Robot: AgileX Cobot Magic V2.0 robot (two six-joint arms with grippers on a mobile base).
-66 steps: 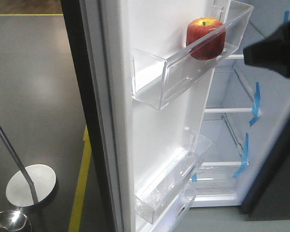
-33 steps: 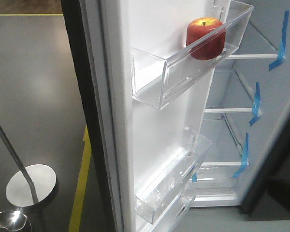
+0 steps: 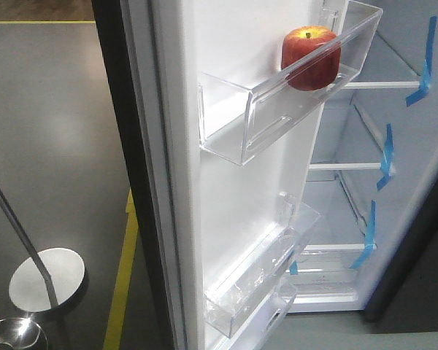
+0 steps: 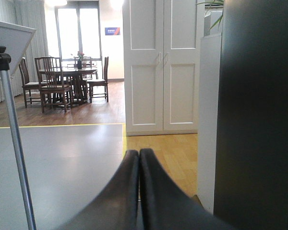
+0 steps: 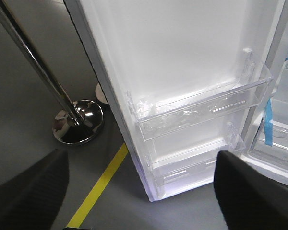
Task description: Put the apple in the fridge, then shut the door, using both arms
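So the apple (image 3: 310, 58) was sitting in the upper clear bin (image 3: 270, 117) on the door (image 3: 233, 189), tucked into the bin's end nearest the fridge (image 3: 416, 182) cabinet, right up against the bin's front wall and poking above its rim. The big change: a second back a dark bit of arm was hanging in the top right corner of the front view, half a second back only a dark smudge was left down at the lower right, and by now it had gone from that view completely. To me that read as the drop-off being finished and the arm pulled clear. The right gripper (image 5: 141, 158) was spread wide with nothing in it, pointing down at the lower door bins (image 5: 201, 108) and the yellow floor line (image 5: 101, 187). The left gripper (image 4: 139, 182) had its fingers (image 4: 127, 191) pressed together, empty, hanging beside the dark outer face of the door. The door stood wide open, so closing it was all that remained, and the left arm looked best placed for the push.
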